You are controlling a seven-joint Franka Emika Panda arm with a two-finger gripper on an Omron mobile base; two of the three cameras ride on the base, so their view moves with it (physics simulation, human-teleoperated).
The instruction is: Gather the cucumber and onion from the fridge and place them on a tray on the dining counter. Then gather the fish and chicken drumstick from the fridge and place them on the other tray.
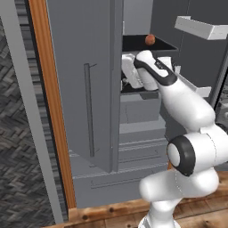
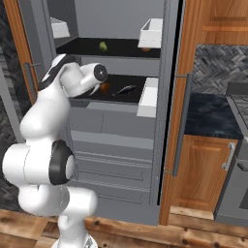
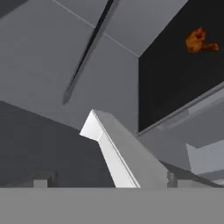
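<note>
The robot stood before the open fridge [image 2: 121,131], its arm reaching in at the height of the lower black shelf [image 2: 127,93]. By the look of it the step in hand had to do with the open fridge; what exactly it was could not be told for certain.

On the upper shelf, in the left base view, lay the onion [image 1: 150,39], a small reddish ball near the shelf's right end. On the lower shelf, in the right base view, the chicken drumstick [image 2: 105,87] sat just right of the wrist, and a dark slender fish [image 2: 125,89] lay further right. The hand camera showed the drumstick [image 3: 199,41] far off against the black shelf, up and to the right, well apart from the hand. A small yellowish-green item [image 2: 102,46] rested on the upper shelf.

The hand [image 3: 105,183] was spread wide and held nothing, touching nothing visible. What the next move would call for could not be told for certain either.
</note>
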